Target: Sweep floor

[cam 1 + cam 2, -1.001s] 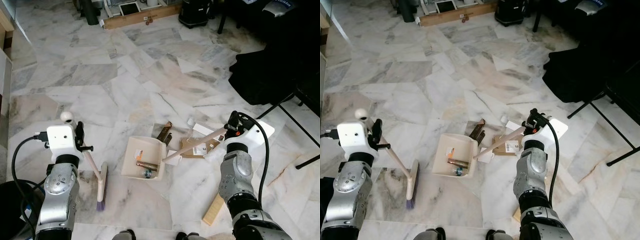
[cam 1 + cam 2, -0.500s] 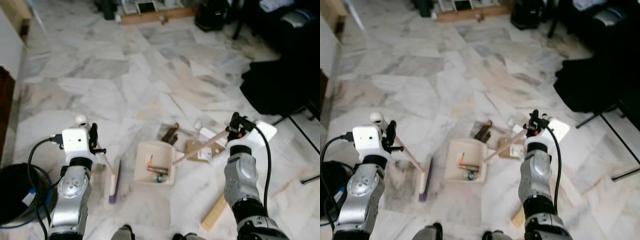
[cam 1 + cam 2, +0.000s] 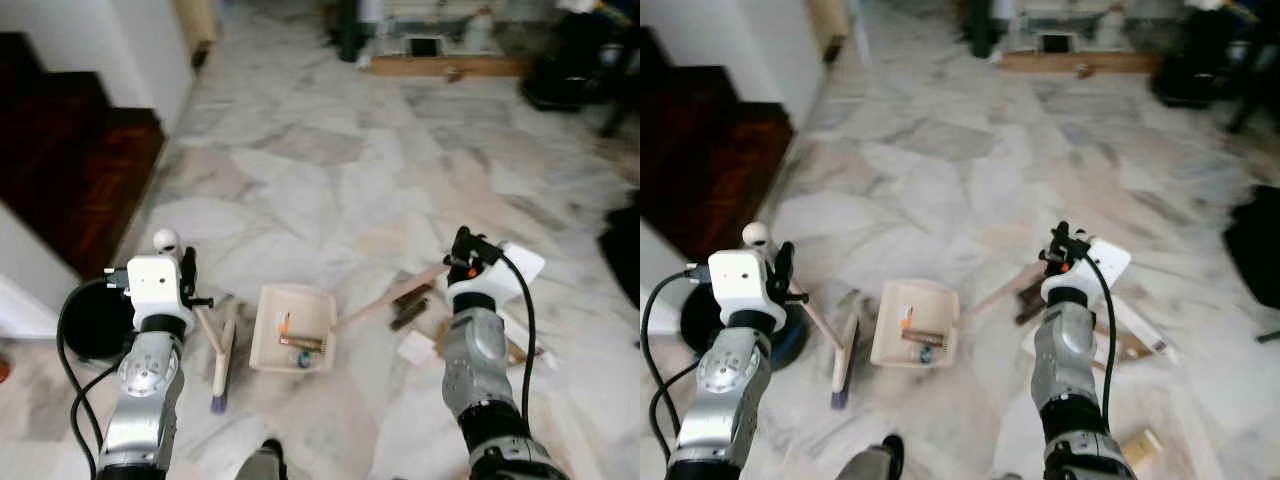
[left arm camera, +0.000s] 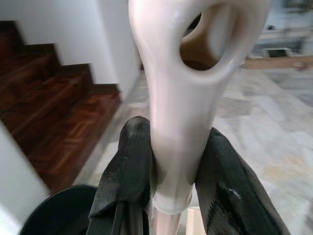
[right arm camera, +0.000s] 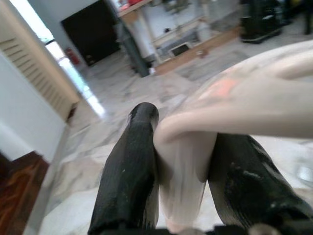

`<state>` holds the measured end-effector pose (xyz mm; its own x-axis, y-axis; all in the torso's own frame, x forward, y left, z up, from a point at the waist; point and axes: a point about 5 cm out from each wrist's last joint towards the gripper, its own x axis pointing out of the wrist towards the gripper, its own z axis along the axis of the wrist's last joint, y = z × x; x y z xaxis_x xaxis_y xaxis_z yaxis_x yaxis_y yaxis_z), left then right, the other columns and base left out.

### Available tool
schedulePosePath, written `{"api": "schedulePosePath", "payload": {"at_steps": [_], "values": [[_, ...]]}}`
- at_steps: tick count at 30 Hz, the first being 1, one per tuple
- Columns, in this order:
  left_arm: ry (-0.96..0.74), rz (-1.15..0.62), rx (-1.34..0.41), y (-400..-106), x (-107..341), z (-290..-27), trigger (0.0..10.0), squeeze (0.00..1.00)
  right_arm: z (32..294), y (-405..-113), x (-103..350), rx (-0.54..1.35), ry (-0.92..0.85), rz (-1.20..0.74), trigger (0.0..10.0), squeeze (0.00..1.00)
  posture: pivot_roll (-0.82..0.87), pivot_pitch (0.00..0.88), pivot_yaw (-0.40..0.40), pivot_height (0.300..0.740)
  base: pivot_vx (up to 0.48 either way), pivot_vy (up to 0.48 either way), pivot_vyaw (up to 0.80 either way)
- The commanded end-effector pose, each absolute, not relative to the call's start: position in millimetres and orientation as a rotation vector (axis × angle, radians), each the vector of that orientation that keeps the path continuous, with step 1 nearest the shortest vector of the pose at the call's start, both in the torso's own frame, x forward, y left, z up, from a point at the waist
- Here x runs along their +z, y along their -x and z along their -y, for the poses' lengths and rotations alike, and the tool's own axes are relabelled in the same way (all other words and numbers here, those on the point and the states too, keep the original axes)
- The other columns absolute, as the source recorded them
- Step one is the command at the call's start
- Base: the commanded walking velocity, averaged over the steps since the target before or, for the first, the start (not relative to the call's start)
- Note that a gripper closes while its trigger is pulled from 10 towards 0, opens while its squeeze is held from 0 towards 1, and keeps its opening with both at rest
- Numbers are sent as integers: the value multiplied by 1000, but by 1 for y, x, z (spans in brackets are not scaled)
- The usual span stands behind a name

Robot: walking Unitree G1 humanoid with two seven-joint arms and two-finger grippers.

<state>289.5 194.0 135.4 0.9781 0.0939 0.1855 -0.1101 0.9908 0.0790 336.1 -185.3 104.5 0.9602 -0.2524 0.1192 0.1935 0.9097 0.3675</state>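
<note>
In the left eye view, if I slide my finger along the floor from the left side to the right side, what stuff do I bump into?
Black bucket → left gripper → broom → dustpan holding scraps → dustpan handle → right gripper → white paper.

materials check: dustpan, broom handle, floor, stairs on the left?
Dustpan: looks like cream moulded plastic, matt, with thin, even walls.
Broom handle: seems to be the same glossy cream plastic, with a moulded hanging hole; the left claw is shut on it.
Floor: polished marble-look tiles, grey-veined; real stone or ceramic is unclear.
Stairs: dark red-brown wood, judging by the grain in the left wrist view.
</note>
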Motion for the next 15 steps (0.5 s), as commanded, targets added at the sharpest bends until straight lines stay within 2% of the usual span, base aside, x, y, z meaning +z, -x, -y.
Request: {"api": "schedulePosePath", "payload": {"at_steps": [1,11,15], "values": [[-107,220,102,-290,142,-195,10000,0,185,-339,117,-229,-377,218,10000,0,106,75,5,740,0,0,800],[-113,206,95,-289,141,-195,10000,0,184,-340,118,-227,-377,216,10000,0,112,94,5,740,0,0,764],[-121,193,98,-287,138,-198,10000,0,184,-340,118,-229,-394,213,10000,0,113,107,-2,740,0,0,0]]}}
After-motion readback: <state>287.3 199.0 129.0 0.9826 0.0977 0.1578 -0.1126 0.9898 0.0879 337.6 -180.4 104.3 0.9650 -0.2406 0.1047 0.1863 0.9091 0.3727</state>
